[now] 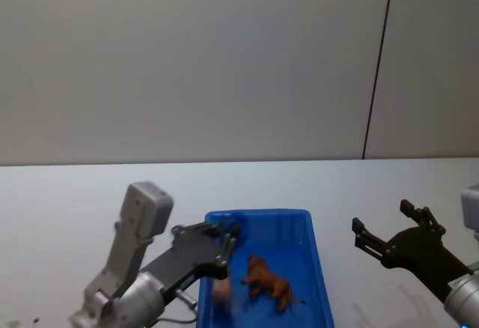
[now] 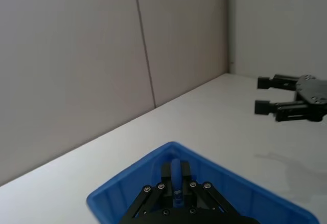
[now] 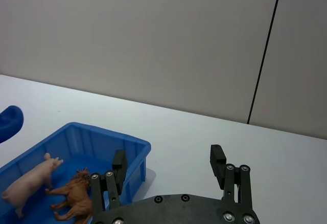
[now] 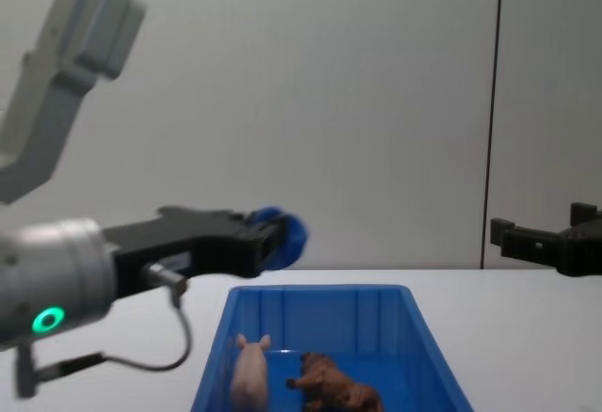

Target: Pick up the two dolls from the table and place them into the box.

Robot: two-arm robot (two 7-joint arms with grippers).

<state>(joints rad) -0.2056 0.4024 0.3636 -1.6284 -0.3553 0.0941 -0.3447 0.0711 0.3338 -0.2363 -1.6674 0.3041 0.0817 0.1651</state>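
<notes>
The blue box (image 1: 317, 260) stands on the white table (image 1: 67, 193) in front of me. Both dolls lie inside it: the brown lion (image 1: 269, 283) in the middle and the pale pink pig (image 1: 222, 292) to its left, partly behind my left arm. From the right wrist view the pig (image 3: 28, 180) and lion (image 3: 74, 198) rest side by side on the box floor. My left gripper (image 1: 228, 240) hovers above the box's left rim, its black fingers (image 2: 175, 169) shut on a blue object. My right gripper (image 1: 383, 231) hangs open over the table to the right of the box.
A plain grey wall with a dark vertical seam (image 1: 378, 66) rises behind the table. Bare tabletop lies to both sides of the box (image 4: 320, 292).
</notes>
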